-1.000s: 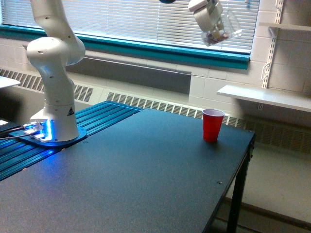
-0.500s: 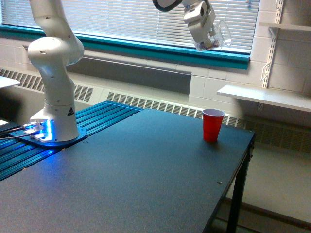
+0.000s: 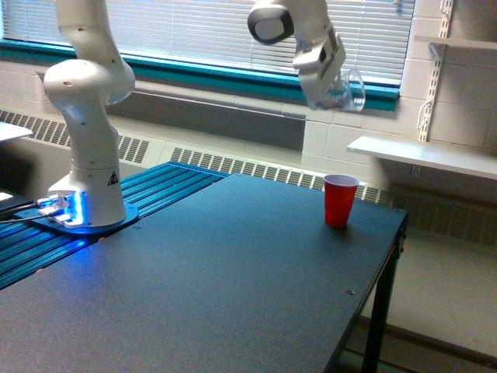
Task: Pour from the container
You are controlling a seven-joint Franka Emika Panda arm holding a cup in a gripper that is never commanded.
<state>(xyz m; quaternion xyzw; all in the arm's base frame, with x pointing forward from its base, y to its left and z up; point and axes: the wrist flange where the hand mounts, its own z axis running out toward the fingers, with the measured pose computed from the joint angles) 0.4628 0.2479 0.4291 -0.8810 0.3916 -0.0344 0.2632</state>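
My hand (image 3: 332,92) is clamped on the small colourless see-through plastic cup (image 3: 347,87), high in the air before the slatted window blind (image 3: 194,31); the cup tilts toward the exterior view's right, pale and glassy, its contents too blurred to make out; it hangs well above the opaque red plastic party cup (image 3: 339,200), which stands upright near the far edge of the dark flat tabletop (image 3: 210,287).

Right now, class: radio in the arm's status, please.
Gripper shut on clear container, high above table. Red cup upright below, apart. Nothing between them.
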